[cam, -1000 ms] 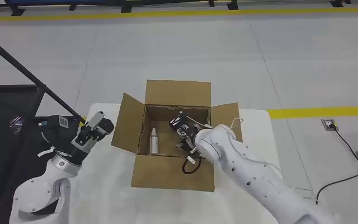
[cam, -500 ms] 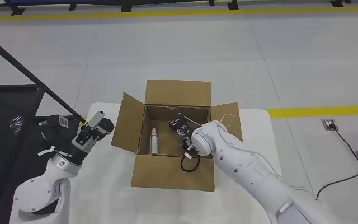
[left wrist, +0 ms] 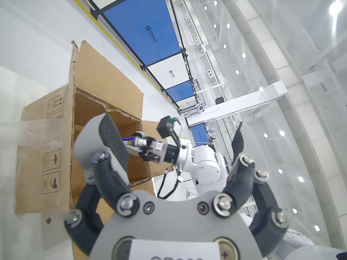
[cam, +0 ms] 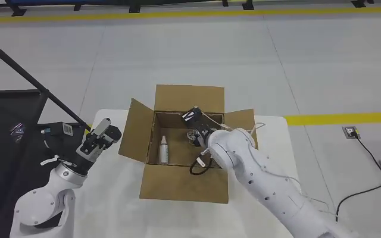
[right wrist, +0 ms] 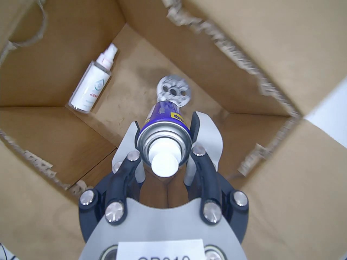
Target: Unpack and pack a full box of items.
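Right pincer (right wrist: 164, 121) is clamped on the purple spray can (right wrist: 166, 128) down inside the box (right wrist: 48, 63), left pincer (left wrist: 174, 128) is wide open outside it, so I'd travel dead vertical and dodge that ragged flap edge (right wrist: 217, 39).

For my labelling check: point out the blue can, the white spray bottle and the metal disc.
blue can (right wrist: 161, 116), right wrist view, on its blue side wall.
white spray bottle (right wrist: 90, 87), right wrist view, middle of its body.
metal disc (right wrist: 174, 85), right wrist view, on its flat face.

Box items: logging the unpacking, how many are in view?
3: white spray bottle lying by a box wall, metal disc on its floor, blue can above in the right gripper. More may be hidden.
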